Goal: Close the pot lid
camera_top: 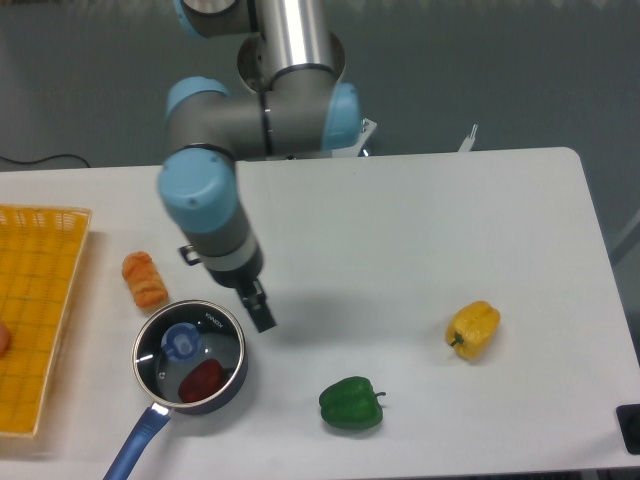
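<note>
The dark pot (238, 352) with its long blue handle (135, 447) stands near the table's front left. The glass lid (163, 366) lies flat on the pot's rim, its blue knob (181, 343) showing in the middle. A red item (201, 380) shows through the glass inside the pot. My gripper (263, 318) hangs just right of the pot's far rim, apart from the lid, pointing down. It is open and holds nothing.
An orange ribbed item (145, 279) lies left of the pot's far side. A yellow basket (35, 320) fills the left edge. A green pepper (351, 404) and a yellow pepper (473, 330) lie to the right. A black object (630, 428) sits at the front right corner.
</note>
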